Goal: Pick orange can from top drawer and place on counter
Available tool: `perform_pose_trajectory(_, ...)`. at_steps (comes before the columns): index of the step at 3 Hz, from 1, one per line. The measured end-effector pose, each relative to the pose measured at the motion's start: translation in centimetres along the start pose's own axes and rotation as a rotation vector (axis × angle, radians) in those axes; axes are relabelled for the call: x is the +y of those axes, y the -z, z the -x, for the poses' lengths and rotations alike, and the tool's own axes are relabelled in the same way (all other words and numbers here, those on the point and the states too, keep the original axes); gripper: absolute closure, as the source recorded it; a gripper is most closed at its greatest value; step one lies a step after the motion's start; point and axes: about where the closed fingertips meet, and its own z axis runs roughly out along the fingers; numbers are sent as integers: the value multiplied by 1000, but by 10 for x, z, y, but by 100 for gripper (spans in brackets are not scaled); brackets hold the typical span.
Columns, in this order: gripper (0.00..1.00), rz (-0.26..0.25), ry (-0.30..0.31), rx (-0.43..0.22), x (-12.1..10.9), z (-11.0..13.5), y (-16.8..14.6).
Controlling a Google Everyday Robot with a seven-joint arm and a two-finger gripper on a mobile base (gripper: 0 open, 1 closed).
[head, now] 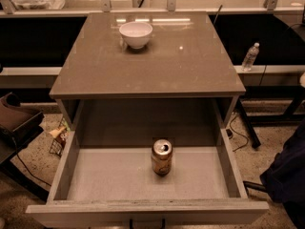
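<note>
Speckled floor with cables [240, 132] is seen around a cabinet. Its glossy grey-brown counter [181, 66] carries a white bowl [136, 34] near the far edge, and the bowl looks empty. A water bottle [250, 56] is stood on a ledge to the right. Print on the orange can [162, 157] cannot be read. It is stood upright mid-floor in the pulled-out top drawer [109, 175]. The gripper is outside the view, so its grip state cannot be told.
</note>
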Motion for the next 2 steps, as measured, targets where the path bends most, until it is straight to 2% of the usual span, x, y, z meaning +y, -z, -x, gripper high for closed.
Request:
perform_pose_trajectory(1, 0, 0, 0, 0, 0, 0, 0)
perform_pose_trajectory(2, 0, 20, -19, -65, 8, -3, -13)
